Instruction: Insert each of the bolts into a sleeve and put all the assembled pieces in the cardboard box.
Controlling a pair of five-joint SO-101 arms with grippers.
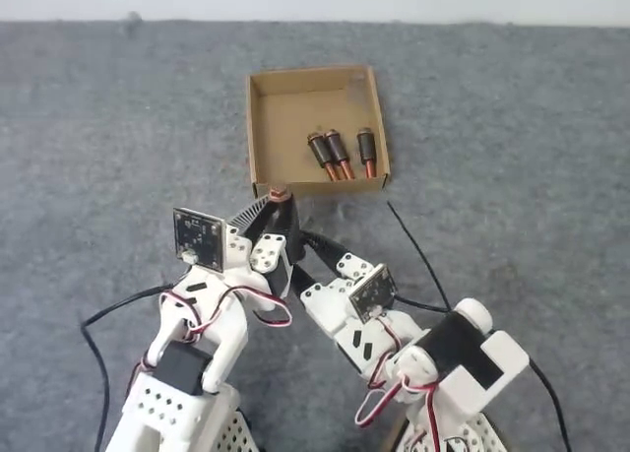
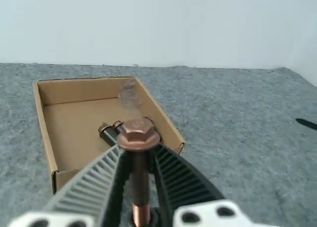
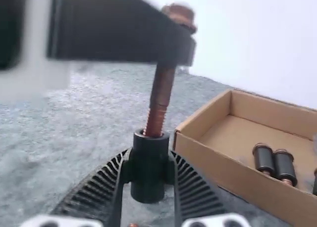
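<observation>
One bolt (image 2: 139, 133) clamped in left claw (image 2: 137, 153), sleeve (image 3: 148, 175) clamped in right claw (image 3: 149, 160), near cardboard box (image 1: 285, 127)

Three assembled pieces (image 1: 339, 153), one bolt (image 2: 138, 138), sleeve (image 3: 148, 163), box (image 1: 283, 117)

Bright, diffuse, even light leaves just faint soft shadows along the inner walls of the cardboard box (image 1: 252, 127).

High view looks steeply down over the table (image 1: 512, 127). Each wrist view looks close along its fingers (image 2: 99, 180); both share the box (image 2: 43, 123) beyond them.
</observation>
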